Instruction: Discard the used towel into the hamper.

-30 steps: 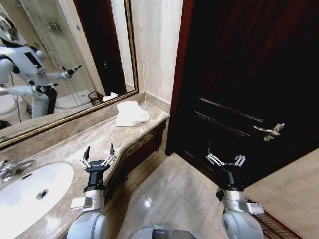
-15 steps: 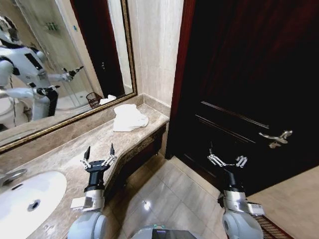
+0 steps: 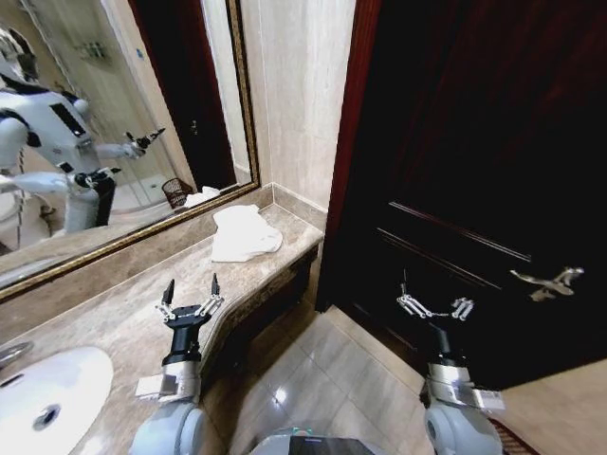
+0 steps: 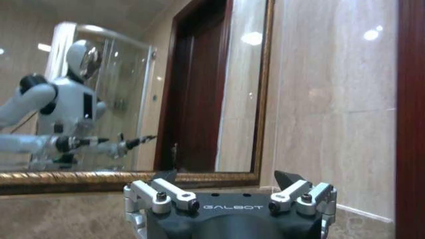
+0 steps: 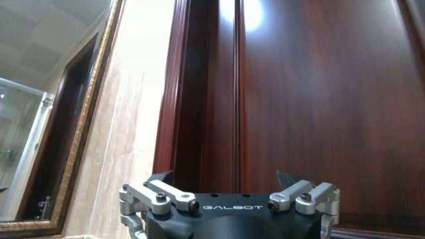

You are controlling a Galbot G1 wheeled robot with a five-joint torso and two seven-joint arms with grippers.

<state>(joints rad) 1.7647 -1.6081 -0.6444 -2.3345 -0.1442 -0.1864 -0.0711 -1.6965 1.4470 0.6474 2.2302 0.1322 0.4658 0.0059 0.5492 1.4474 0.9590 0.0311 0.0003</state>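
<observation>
A crumpled white towel was seen lying on the marble counter, at its far end near the corner where the mirror met the tiled wall. The hamper was made out only as a reflection in the mirror, a small dark wire basket standing on the floor beyond the reflected robot, with a pale heap reflected just beside it. The left gripper was held above the counter's front edge, its fingers spread wide and nothing between them; in the left wrist view the same gripper was pointed at the mirror and the wall, with its jaws apart. The right gripper was held over the floor tiles in front of the dark wooden door, likewise spread and empty, and in the right wrist view it was aimed at the door and its frame. A metal door handle was visible to the right of the right gripper. Part of a white sink was seen at the near left of the counter, well apart from the towel.
</observation>
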